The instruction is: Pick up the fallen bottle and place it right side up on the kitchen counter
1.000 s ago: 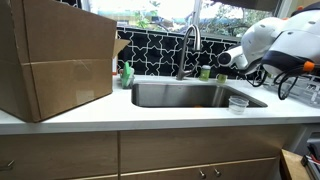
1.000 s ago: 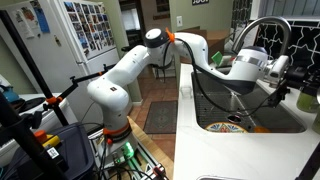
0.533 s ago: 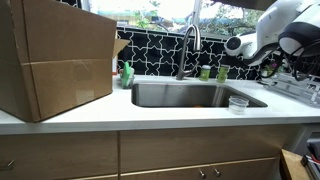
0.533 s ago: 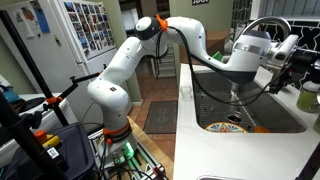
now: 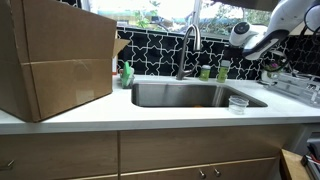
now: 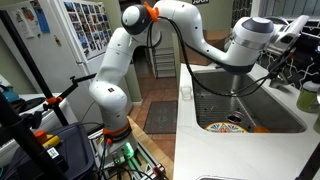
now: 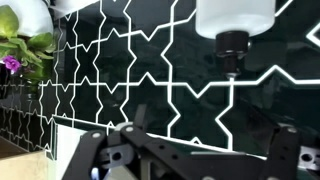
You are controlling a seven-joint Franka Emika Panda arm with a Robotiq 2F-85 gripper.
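Since the small slim yellow-green plastic bottle looks upright on the long white kitchen counter, at one o'clock of the steel sink, the Robotiq gripper hangs high, spread wide and empty, presumably to stay clear of it.

Nothing legible in any view.
Sheets stuck on the white refrigerator door in an exterior view: print far too small to read; dark sign at the top edge of that same view: pale letters cut off by the frame, not readable; bottle behind the sink in an exterior view: any label too small to make out; wrist view: patterned tile, a flowering plant and a white object, without lettering.
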